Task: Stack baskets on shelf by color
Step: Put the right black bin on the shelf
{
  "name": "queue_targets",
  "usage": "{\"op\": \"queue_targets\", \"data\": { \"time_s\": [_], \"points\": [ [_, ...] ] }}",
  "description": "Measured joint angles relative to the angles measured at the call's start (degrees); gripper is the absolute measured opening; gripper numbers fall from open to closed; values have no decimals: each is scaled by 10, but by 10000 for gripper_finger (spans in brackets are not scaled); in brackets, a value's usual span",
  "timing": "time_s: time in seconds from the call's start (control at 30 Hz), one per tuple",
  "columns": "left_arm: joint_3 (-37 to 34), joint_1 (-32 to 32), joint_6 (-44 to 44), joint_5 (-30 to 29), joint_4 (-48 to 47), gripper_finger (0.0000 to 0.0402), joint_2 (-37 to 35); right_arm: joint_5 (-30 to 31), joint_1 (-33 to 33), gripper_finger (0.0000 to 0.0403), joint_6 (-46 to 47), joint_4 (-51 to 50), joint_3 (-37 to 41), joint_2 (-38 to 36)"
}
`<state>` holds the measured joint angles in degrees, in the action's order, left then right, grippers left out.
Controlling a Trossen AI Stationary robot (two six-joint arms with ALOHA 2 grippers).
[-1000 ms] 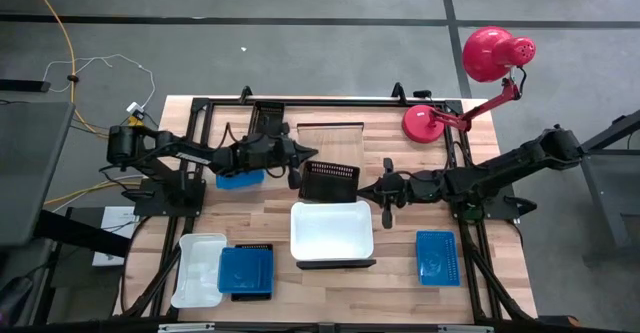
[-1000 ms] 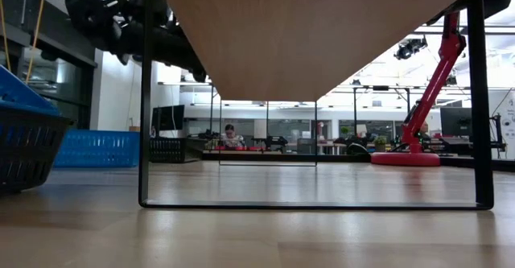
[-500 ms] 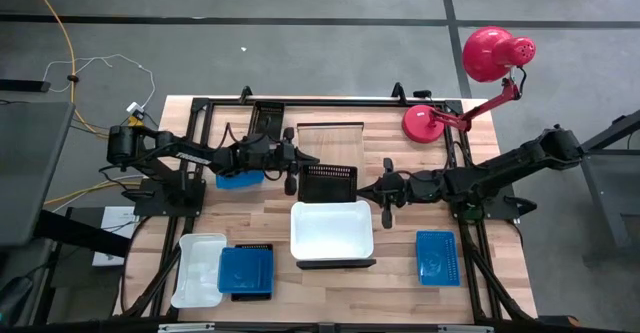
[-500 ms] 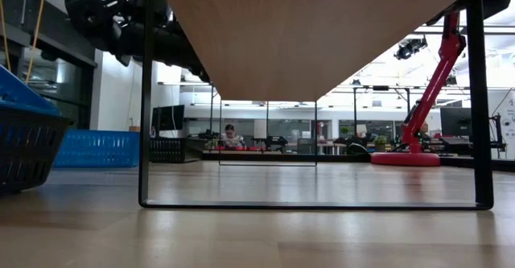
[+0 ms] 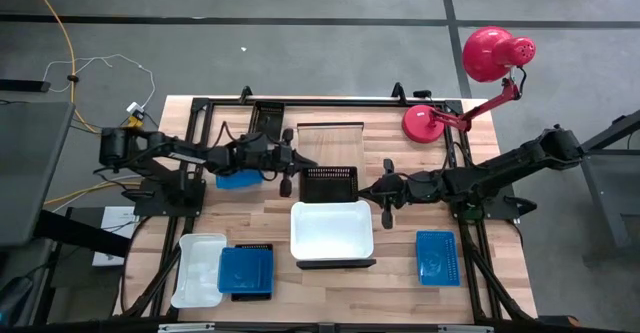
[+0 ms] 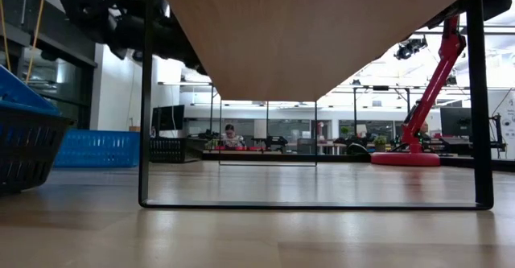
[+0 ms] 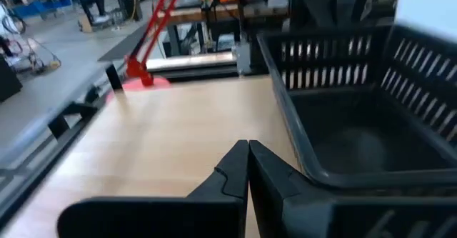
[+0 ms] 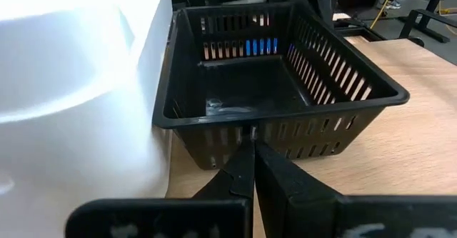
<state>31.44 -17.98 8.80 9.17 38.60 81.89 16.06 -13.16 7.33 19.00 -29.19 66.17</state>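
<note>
The black basket (image 5: 329,183) sits empty, touching the white basket (image 5: 331,230). It lies between the left gripper (image 5: 291,166) and right gripper (image 5: 372,193), both pressed together.

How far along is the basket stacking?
Done: a white basket sits on the shelf. In hand: nothing; the left gripper and right gripper, both shut, flank a black basket on the shelf. Left: blue baskets and the rest remain unsorted.

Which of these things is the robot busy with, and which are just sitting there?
For the job:
- black basket in the middle, between the left tool and right tool
- white basket on the shelf
- white basket, blue basket, blue basket, blue basket

Just sitting there:
- red lamp
</note>
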Motion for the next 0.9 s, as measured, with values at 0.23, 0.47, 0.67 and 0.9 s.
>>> {"op": "queue_targets", "data": {
  "time_s": [0.23,0.47,0.67,0.9],
  "points": [
    [0,6,0,29,-69,0,-56,0,0,0,-3,0,0,0],
    [0,16,19,28,-130,0,-106,3,0,0,-13,0,0,0],
    [0,16,19,7,-153,0,-162,41,0,0,-59,-30,0,-20],
    [0,16,-15,-41,-175,0,-241,95,10,0,-64,-142,0,-86]
  ]
}}
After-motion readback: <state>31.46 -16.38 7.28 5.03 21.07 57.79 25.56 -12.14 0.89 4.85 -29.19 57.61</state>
